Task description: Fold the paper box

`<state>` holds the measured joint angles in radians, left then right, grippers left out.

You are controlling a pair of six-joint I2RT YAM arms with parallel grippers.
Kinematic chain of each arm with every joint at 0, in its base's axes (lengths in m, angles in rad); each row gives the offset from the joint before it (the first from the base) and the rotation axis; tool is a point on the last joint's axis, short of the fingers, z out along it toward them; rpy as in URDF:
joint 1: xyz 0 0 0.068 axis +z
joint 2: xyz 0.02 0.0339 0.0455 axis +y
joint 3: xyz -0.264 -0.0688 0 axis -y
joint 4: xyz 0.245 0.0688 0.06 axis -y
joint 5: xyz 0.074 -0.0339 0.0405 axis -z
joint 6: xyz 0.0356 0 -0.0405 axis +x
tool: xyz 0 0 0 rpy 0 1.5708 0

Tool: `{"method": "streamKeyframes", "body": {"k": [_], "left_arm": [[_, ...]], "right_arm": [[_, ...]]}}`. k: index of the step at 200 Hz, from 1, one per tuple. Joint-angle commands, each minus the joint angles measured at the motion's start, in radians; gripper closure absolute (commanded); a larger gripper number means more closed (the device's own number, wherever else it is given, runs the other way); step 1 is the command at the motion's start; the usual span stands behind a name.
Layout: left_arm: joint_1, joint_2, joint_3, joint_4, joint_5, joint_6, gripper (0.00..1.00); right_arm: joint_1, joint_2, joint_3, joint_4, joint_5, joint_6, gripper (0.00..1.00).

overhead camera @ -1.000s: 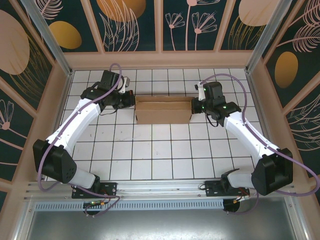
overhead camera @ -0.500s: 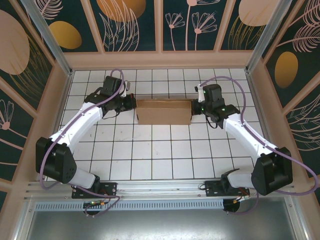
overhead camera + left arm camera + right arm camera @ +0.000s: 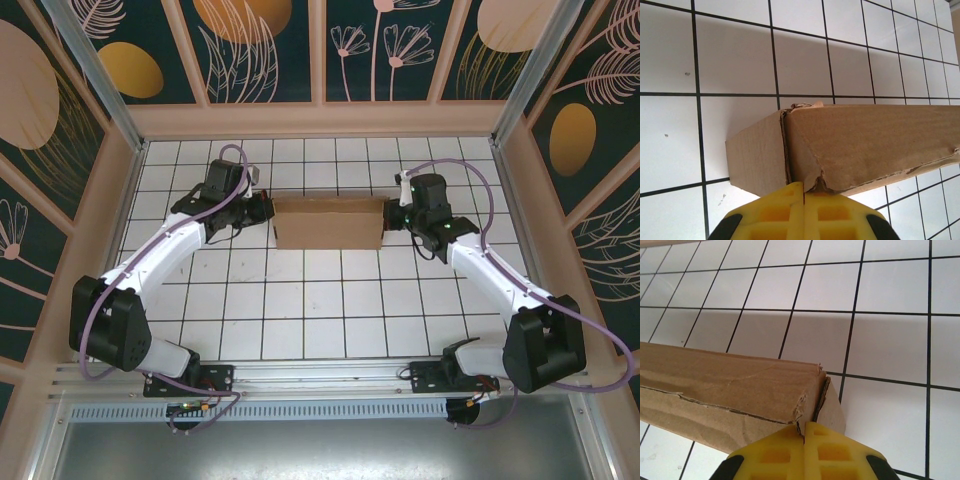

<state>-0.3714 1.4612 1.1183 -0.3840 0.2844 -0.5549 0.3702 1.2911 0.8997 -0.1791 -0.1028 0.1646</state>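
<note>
1. The bench (image 3: 320,300) is white tile with a black grid. Wood-framed floral panels (image 3: 260,50) wall it in on three sides, and its near half lies open between the two arms.
2. The box (image 3: 328,222), brown cardboard, is in the far half with its long side running across. It is near the back wall but apart from it, and well clear of both side walls.
3. The left tool (image 3: 268,210) is at the box's left end, its yellow fingers (image 3: 775,210) pressed together on a torn corner.
4. The right tool (image 3: 388,213) is at the right end, likewise closed tight on a frayed corner.
</note>
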Motion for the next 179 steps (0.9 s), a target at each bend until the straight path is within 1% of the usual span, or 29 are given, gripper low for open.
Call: {"method": "streamKeyframes", "body": {"k": [1,38,55,70,96,114,136,160,179], "left_arm": [[0.003,0.001,-0.036,-0.005,0.024,-0.019,1.00],[-0.011,0.013,-0.012,-0.034,-0.036,0.013,1.00],[-0.011,0.019,0.001,-0.046,-0.036,0.026,1.00],[-0.011,0.021,0.006,-0.049,-0.038,0.030,1.00],[-0.011,0.031,0.009,-0.052,-0.036,0.034,1.00],[-0.011,0.040,0.014,-0.055,-0.035,0.038,1.00],[-0.011,0.041,0.015,-0.054,-0.037,0.041,1.00],[-0.011,0.039,0.015,-0.054,-0.039,0.045,1.00],[-0.011,0.036,0.010,-0.046,-0.039,0.045,1.00]], "right_arm": [[-0.003,0.016,-0.038,-0.044,-0.028,0.029,0.90],[-0.003,-0.048,0.005,-0.061,-0.064,-0.001,0.66],[-0.013,-0.069,0.033,-0.063,-0.097,-0.004,0.59],[-0.034,-0.079,0.053,-0.063,-0.150,0.004,0.56],[-0.081,-0.098,0.075,-0.049,-0.291,0.029,0.53],[-0.127,-0.106,0.071,-0.015,-0.380,0.076,0.53],[-0.170,-0.098,0.060,0.016,-0.369,0.170,0.53],[-0.175,-0.056,0.069,0.020,-0.324,0.234,0.60],[-0.175,-0.018,0.072,0.030,-0.305,0.251,0.62]]}}
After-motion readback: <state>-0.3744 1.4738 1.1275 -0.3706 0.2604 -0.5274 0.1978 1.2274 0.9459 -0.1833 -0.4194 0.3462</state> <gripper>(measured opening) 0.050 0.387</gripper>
